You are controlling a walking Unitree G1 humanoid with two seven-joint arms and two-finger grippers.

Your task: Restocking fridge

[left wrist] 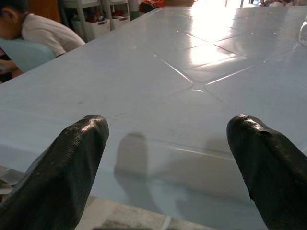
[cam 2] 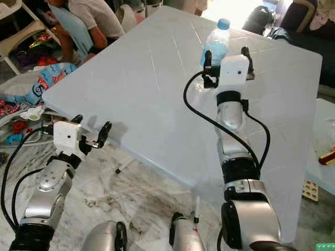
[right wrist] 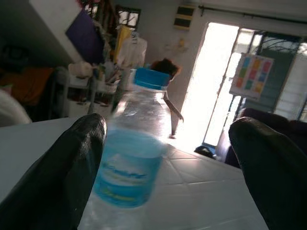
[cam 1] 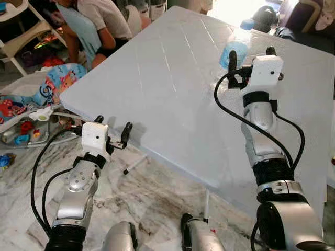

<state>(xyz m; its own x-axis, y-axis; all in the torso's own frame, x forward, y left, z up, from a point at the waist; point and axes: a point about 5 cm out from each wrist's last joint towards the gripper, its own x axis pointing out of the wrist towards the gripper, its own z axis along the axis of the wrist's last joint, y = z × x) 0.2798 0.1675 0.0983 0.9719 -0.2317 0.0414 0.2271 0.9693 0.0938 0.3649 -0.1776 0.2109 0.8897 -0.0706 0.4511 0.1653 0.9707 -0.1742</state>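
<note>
Bottle status first: the clear plastic water bottle with a blue cap and blue label (cam 2: 215,43) stands upright on the pale blue square plastic table (cam 1: 157,89), out toward its far edge and nearer the far right corner. The right gripper (cam 2: 225,61) is held over the tabletop just on the near side of it, both black fingers spread wide and gripping nothing. From the head views the bottle pokes up just past the gripper's left finger, so it's a bit off to that side and not centred. The right wrist view agrees: bottle close in front, sitting right beside one finger (right wrist: 57,167) and well apart from the other, not between the tips as far as I can see, and whether it touches that finger I can't tell.

Left gripper (cam 1: 112,129) is down at the table's near left corner, just off the edge and at about tabletop height, fingers also wide apart and empty; its wrist view looks across the bare tabletop.

Person in a light shirt (cam 1: 102,21) is crouched on the floor beyond the far left corner, with colourful baby toys and a play mat (cam 1: 36,99) scattered on the marble floor (cam 1: 152,204) off the left edge.
</note>
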